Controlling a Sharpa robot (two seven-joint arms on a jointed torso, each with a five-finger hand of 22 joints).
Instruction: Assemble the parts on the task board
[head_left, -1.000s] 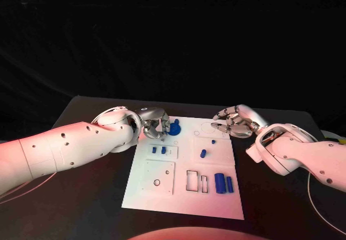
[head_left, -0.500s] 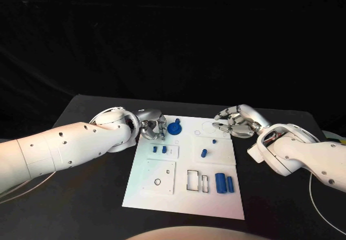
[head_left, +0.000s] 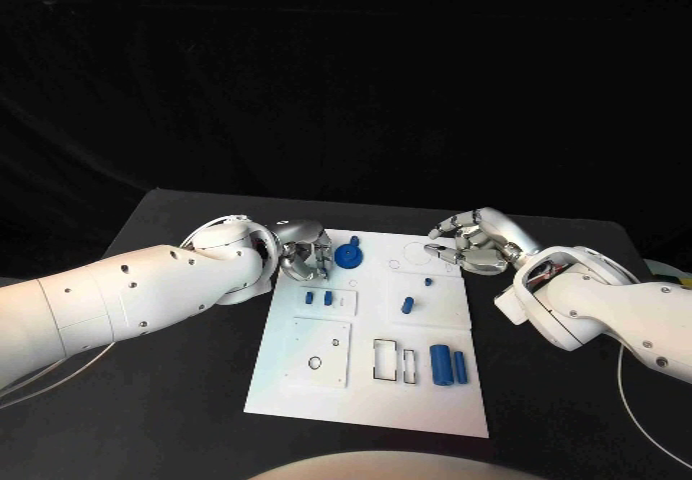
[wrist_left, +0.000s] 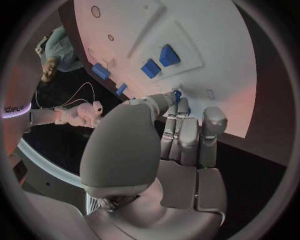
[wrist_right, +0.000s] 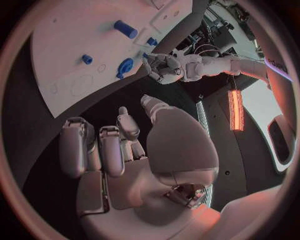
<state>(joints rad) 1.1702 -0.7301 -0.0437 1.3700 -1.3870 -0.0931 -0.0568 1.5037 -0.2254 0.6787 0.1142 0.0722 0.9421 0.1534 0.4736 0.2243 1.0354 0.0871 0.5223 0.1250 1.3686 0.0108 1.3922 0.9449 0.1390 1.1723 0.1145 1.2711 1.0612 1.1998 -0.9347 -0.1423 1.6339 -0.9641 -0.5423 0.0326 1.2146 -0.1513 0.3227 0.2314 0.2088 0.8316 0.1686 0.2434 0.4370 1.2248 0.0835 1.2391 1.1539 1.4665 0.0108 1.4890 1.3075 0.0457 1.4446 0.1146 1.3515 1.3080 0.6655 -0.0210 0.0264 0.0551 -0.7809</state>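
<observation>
Blue part (head_left: 351, 256) half-hidden by left robot hand (head_left: 306, 253)

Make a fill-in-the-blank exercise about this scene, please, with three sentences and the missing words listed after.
1. The left hand is beside a round blue part at the far-left corner of the white ____ board.
2. The right hand holds ____.
3. The two tall blue cylinder parts stand near the board's ____ edge, closest to the robot.

Missing words: task; nothing; near
</observation>
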